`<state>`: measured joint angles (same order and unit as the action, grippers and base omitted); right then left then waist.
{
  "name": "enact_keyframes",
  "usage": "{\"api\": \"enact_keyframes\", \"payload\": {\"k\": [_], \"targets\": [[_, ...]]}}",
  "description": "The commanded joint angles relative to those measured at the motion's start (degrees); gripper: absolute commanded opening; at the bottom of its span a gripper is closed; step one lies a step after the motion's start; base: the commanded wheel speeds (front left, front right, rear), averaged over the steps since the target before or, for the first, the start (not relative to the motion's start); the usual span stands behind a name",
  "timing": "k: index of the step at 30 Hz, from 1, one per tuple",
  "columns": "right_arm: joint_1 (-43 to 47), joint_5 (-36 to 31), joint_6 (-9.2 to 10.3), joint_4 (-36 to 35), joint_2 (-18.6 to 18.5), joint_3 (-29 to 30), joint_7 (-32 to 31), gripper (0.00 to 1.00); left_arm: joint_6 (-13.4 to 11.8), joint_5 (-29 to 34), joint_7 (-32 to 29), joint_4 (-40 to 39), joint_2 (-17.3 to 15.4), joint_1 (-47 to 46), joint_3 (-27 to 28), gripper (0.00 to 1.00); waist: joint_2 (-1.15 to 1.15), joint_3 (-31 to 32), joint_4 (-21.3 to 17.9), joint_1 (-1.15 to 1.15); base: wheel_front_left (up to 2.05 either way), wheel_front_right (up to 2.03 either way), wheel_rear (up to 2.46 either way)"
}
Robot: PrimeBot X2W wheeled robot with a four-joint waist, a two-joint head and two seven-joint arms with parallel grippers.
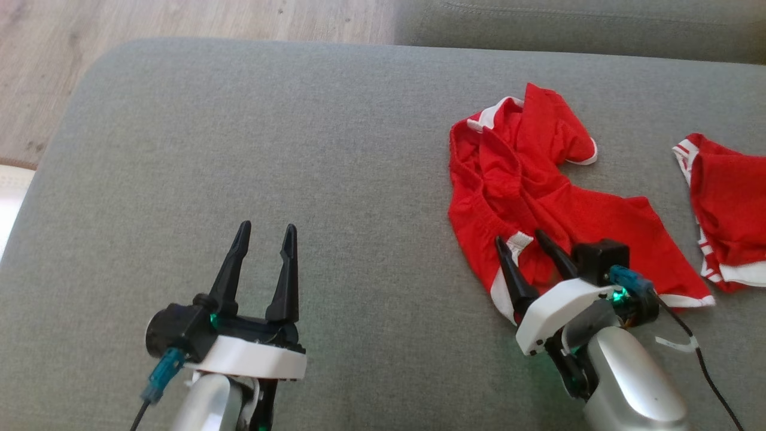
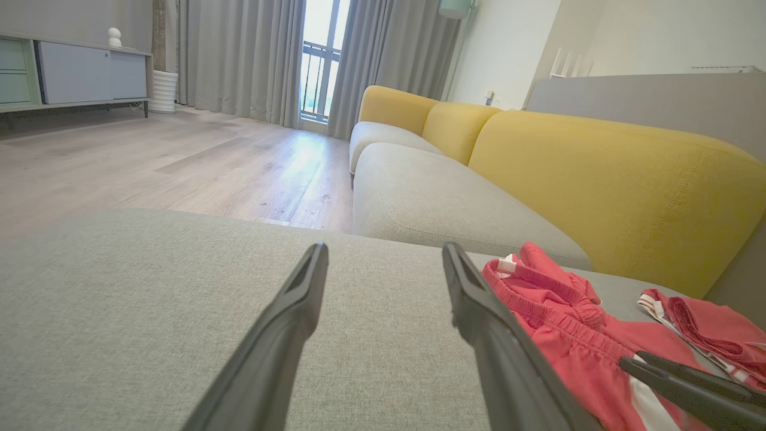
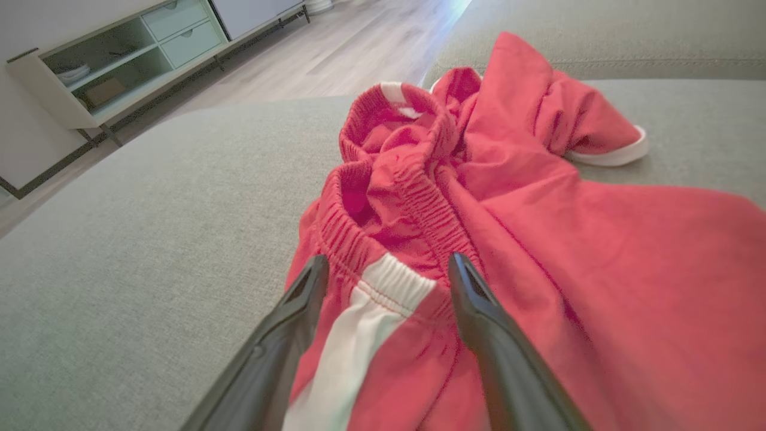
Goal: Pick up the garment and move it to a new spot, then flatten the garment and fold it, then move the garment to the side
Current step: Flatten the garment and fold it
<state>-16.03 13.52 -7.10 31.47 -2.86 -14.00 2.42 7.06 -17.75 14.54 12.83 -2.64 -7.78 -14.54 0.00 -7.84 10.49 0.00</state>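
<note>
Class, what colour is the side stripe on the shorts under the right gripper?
White stripe on red shorts; clearest in right wrist view.

Shows bright red across the garment (image 1: 526, 197), with a white side stripe and white hems. Repeats the red and white on the second garment (image 1: 727, 209). Runs plain grey over the cushion (image 1: 299, 149), mustard yellow on the sofa back (image 2: 598, 179).

The garment (image 1: 538, 197) was a pair of red shorts with white side stripes and white hem trim, lying crumpled on the grey cushion (image 1: 299, 149). The elastic waistband was bunched up and gaping open. One leg was flopped over and the other was spread fairly flat.
</note>
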Motion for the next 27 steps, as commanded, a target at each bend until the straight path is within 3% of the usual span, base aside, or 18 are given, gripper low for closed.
{"api": "enact_keyframes", "payload": {"k": [1, 7, 9, 18, 27], "targets": [[-2.49, -0.31, -0.39, -0.1, -0.02, -1.47, -0.14, 1.0, -0.2, -0.46, 0.46, -1.52, -0.23, -2.09, 1.57, 1.0, 0.0, -0.41, 0.37, 0.0, 0.0, 0.0, 0.0], [-4.47, -0.05, -0.39, 3.59, -0.02, -2.89, 0.14, 1.0, -0.36, -0.66, 0.46, -1.56, -0.23, -2.44, 1.38, 1.0, 0.0, -1.0, 0.67, 0.0, 0.0, 0.0, 0.0], [-5.21, 0.45, -0.39, 4.29, -0.02, -4.0, 0.85, 0.0, -0.43, -0.8, 0.46, -1.48, -0.23, -2.61, 1.29, 1.0, 0.0, -1.16, 0.69, 0.0, 0.0, 0.0, 0.0], [-8.99, 1.79, -0.39, 2.08, -0.02, -12.8, 5.86, 0.0, -0.63, -1.37, 0.46, -1.35, -0.23, -2.99, 1.06, 1.0, 0.0, -1.1, 0.62, 0.0, 0.0, 0.0, 0.0], [-14.13, 2.07, -0.39, 2.45, -0.02, -28.32, 3.04, 0.0, -0.66, -1.71, 0.46, -1.07, -0.23, -3.29, 0.3, 1.0, 0.0, -0.88, 1.75, 0.0, 0.0, 0.0, 0.0]]}}
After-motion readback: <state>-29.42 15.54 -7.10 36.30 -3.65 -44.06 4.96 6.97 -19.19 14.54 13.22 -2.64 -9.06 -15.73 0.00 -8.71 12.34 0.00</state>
